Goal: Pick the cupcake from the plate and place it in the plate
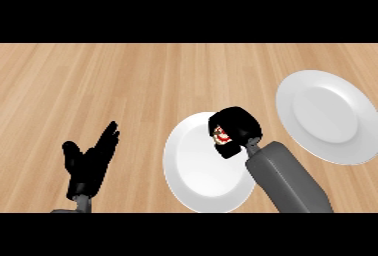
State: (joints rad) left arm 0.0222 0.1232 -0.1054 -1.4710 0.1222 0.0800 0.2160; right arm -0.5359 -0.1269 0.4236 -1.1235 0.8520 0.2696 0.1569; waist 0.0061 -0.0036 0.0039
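Cupcake [220,133] orientation hidden inside right hand [235,125] curled round it over near plate [199,175]; left hand [90,160] spread.

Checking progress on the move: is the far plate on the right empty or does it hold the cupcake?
Empty. The right plate shows only bare white; the cupcake is in the right hand over the near plate.

The right robot hand [235,131] hides most of the cupcake [220,133]
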